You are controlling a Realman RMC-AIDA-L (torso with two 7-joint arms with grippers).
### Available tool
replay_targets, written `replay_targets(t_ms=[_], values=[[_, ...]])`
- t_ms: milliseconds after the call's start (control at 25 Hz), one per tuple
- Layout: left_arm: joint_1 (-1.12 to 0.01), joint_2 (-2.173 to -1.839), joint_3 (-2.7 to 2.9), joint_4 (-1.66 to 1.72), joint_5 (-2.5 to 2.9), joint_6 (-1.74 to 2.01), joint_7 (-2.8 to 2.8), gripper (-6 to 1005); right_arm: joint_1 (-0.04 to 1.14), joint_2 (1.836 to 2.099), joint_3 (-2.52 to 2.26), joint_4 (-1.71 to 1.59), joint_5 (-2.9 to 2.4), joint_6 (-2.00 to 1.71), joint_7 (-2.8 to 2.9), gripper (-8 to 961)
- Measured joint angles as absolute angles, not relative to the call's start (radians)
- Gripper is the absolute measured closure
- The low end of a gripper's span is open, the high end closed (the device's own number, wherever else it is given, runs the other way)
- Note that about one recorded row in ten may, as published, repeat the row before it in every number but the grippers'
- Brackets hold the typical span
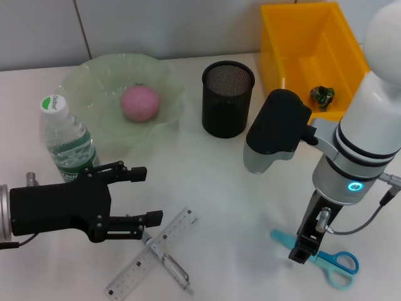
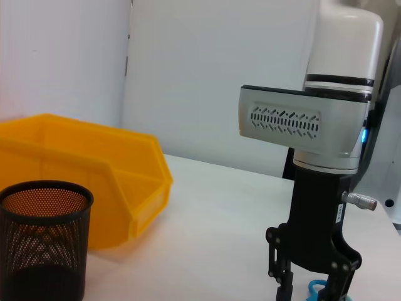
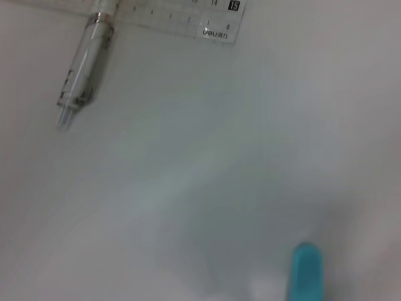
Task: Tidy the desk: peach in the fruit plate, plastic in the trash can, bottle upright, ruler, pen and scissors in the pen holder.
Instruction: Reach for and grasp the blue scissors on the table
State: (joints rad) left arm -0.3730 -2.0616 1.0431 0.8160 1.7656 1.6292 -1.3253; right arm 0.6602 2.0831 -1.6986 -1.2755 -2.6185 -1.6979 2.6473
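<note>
I have the right gripper (image 1: 305,249) low over the scissors (image 1: 319,257), which lie flat well in front of the pen holder (image 1: 228,98), blades pointing toward the ruler (image 1: 152,252); its fingers stand half open. The scissors' long axis runs crosswise beneath it. The left gripper (image 1: 139,195) hovers open by the ruler and pen (image 1: 170,261).

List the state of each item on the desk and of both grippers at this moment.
peach: lying in the fruit plate
bottle: upright, capped
plastic: inside the trash can
pen holder: upright, empty
ruler: flat on the desk
pen: lying across the ruler
scissors: flat, closed
left gripper: open, above the ruler
right gripper: down at the scissors
</note>
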Motion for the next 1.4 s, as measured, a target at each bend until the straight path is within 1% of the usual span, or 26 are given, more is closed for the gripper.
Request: replay_targets(t_ms=[1240,1400], values=[[-0.382,-2.062,1.042,0.816,1.762,1.632,-1.328,126,0.655,2.085,-1.701,-1.26,-2.625,-1.673,2.643,497],[-0.382,-2.062,1.041,0.816,1.76,1.632,-1.326,126,0.655,2.085,-1.701,-1.261,-2.625,-1.673,2.643,562]])
